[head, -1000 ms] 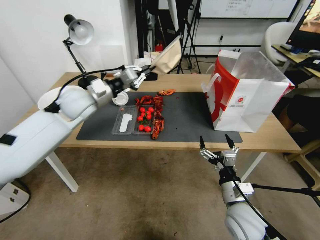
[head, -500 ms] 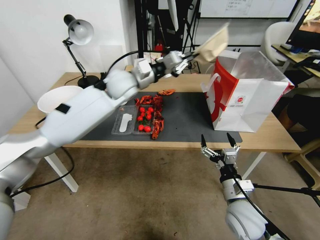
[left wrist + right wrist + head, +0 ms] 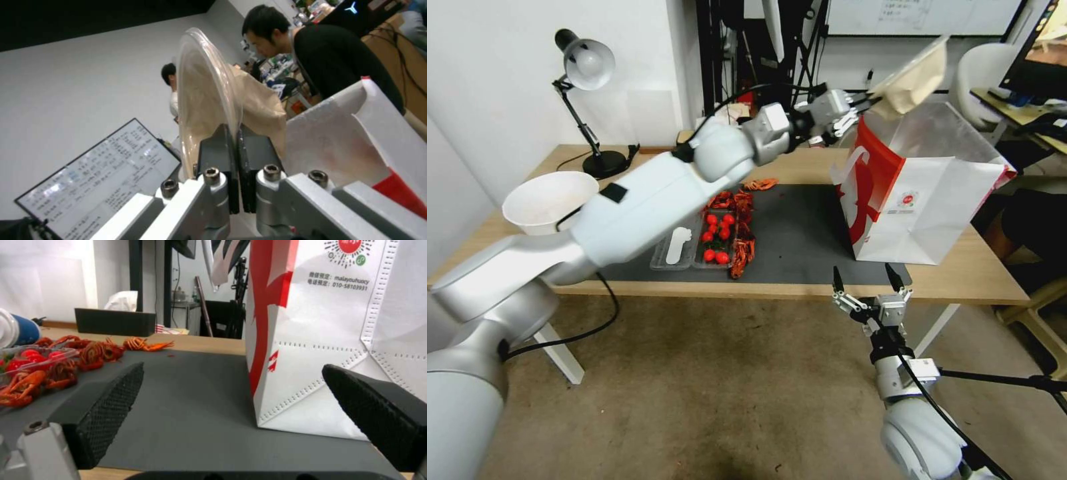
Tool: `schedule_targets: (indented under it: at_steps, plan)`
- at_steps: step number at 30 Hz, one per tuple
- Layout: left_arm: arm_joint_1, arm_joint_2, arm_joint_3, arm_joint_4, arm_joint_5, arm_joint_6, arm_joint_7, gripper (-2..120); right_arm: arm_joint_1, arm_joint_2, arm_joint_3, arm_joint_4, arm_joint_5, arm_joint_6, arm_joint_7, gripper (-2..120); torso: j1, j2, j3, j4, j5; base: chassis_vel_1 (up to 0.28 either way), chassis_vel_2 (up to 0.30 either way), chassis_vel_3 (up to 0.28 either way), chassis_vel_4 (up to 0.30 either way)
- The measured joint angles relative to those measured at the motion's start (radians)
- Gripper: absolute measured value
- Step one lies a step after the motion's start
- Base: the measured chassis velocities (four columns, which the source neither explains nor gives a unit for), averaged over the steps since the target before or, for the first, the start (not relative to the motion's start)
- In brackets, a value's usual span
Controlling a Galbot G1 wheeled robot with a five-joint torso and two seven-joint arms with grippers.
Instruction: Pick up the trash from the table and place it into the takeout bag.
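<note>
Pinched on the rim of the round beige bowl (image 3: 912, 81), my left gripper (image 3: 864, 107) holds it tilted on edge above the open mouth of the takeout bag (image 3: 924, 200); in the left wrist view the two dark pads (image 3: 218, 156) press together on the bowl's clear-edged lip (image 3: 209, 96). My right gripper (image 3: 867, 283) is held just off the near edge of the table (image 3: 800, 167), a little above the height of its top, in front of the bag, its fingers spread wide and holding nothing.

That bag stands upright on the right end of the dark grey mat (image 3: 800, 233), which lies on the long light-wood tabletop. Left of the bag, on the mat, I see a clear tray of cherry tomatoes (image 3: 715, 238) with red crayfish shells (image 3: 740, 250) heaped beside it. A big white bowl (image 3: 547, 200) sits at the table's far left end, with a desk lamp (image 3: 584, 73) behind it. Beneath the table is worn brownish carpet; behind it are tripod stands and a whiteboard.

On the bag's front I can read "malayouhuocy" and "010-58103931" (image 3: 340, 281) under a round red logo (image 3: 349, 250).
</note>
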Motion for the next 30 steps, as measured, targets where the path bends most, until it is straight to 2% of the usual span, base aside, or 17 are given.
schedule_targets:
  at_steps: [5, 14, 16, 17, 18, 21, 24, 28, 30]
  plan:
    - [-0.006, -0.07, 0.036, 0.075, -0.001, -0.016, 0.001, 0, -0.001, 0.004, 0.001, 0.0, 0.0, 0.002, 0.001, 100, 0.0, 0.0, 0.0, 0.0001, -0.0001, 0.0, 0.0, 0.0, 0.0]
    - [-0.001, -0.124, 0.058, 0.131, 0.003, -0.027, 0.001, 0, 0.001, 0.004, 0.003, -0.001, 0.001, 0.003, 0.003, 100, 0.0, 0.0, 0.0, 0.0, -0.0001, 0.0, 0.0, 0.0, 0.0]
    - [0.0, -0.138, 0.058, 0.145, 0.005, -0.028, 0.001, 5, -0.001, 0.004, 0.005, -0.001, 0.002, 0.004, 0.004, 100, 0.0, 0.0, 0.0, 0.0001, -0.0001, 0.0, 0.0, 0.0, 0.0]
    - [-0.001, -0.148, 0.058, 0.154, 0.006, -0.028, 0.001, 13, -0.003, 0.004, 0.008, -0.001, 0.002, 0.005, 0.005, 100, 0.0, 0.0, 0.0, 0.0, -0.0001, 0.0, 0.0, 0.0, 0.0]
    - [-0.001, -0.148, 0.058, 0.154, 0.006, -0.028, 0.001, 13, -0.003, 0.004, 0.008, -0.001, 0.002, 0.005, 0.005, 100, 0.0, 0.0, 0.0, 0.0, -0.0001, 0.0, 0.0, 0.0, 0.0]
    - [-0.001, -0.16, 0.058, 0.164, 0.007, -0.026, -0.001, 27, -0.004, 0.005, 0.01, -0.001, 0.003, 0.006, 0.006, 100, 0.0, 0.0, 0.0, 0.0, -0.0001, 0.0, 0.0, 0.0, 0.0]
    - [-0.001, -0.162, 0.056, 0.164, 0.007, -0.026, -0.006, 33, -0.004, 0.004, 0.01, -0.002, 0.003, 0.006, 0.006, 100, 0.0, 0.0, 0.0, 0.0, -0.0001, 0.0, 0.0, 0.0, 0.0]
    - [0.009, -0.154, 0.016, 0.158, 0.005, -0.017, -0.022, 52, -0.001, 0.003, 0.01, -0.002, 0.004, 0.006, 0.007, 100, 0.0, 0.0, 0.0, -0.0002, -0.0002, 0.0, 0.0, 0.0, 0.0]
    - [0.013, -0.145, 0.004, 0.15, 0.001, -0.009, -0.027, 55, 0.0, 0.003, 0.01, -0.002, 0.004, 0.006, 0.007, 100, 0.0, 0.0, 0.0, 0.0, -0.0002, 0.0, 0.0, 0.0, 0.0]
